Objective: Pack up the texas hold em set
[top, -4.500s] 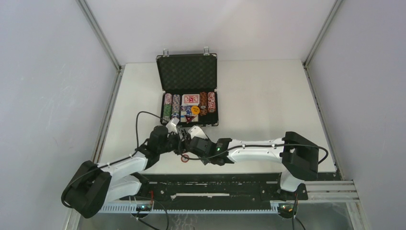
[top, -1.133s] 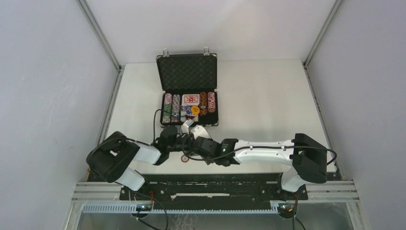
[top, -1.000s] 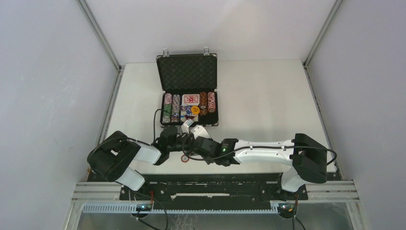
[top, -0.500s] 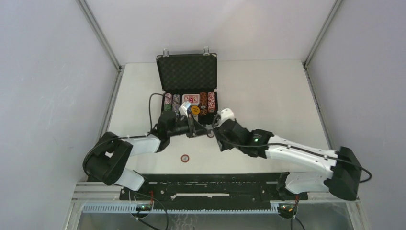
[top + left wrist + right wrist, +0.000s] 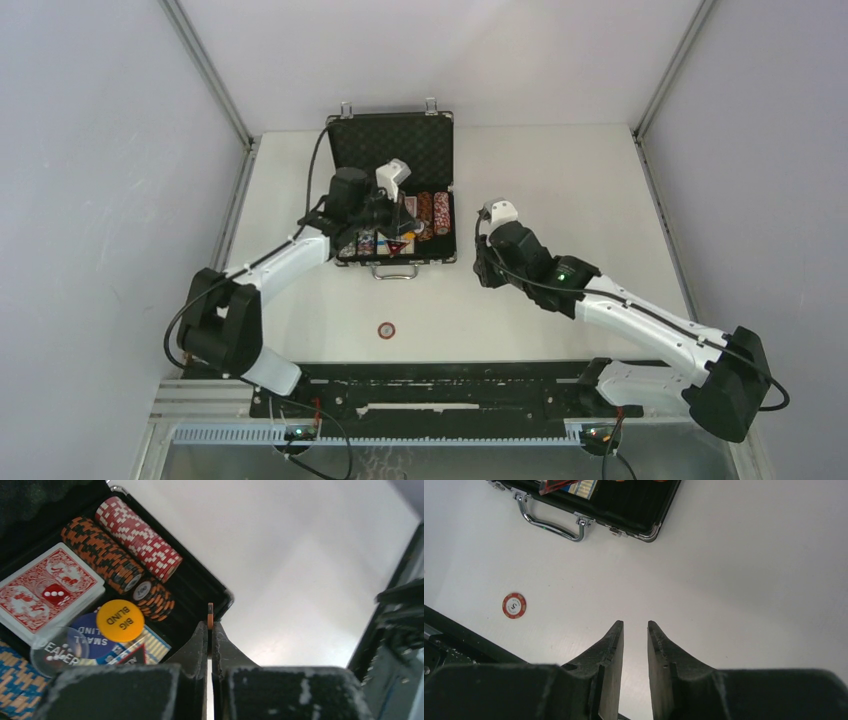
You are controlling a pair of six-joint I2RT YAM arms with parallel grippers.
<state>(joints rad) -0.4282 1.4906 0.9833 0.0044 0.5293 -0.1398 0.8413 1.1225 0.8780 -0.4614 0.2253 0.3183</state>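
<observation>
Orange chip (image 5: 210, 610) is pinched edge-on by left gripper (image 5: 210, 627) over open case (image 5: 392, 150).
Case is laid open at the far middle of table (image 5: 560, 180), lid raised; chip rows (image 5: 140, 537), red deck (image 5: 45, 587) and yellow button (image 5: 120, 621) are seated inside. Right gripper (image 5: 634, 627) is held over bare table right of case, fingers slightly parted, nothing between them. One red chip (image 5: 386, 329) is seen loose on table, nearer the arm bases.
</observation>
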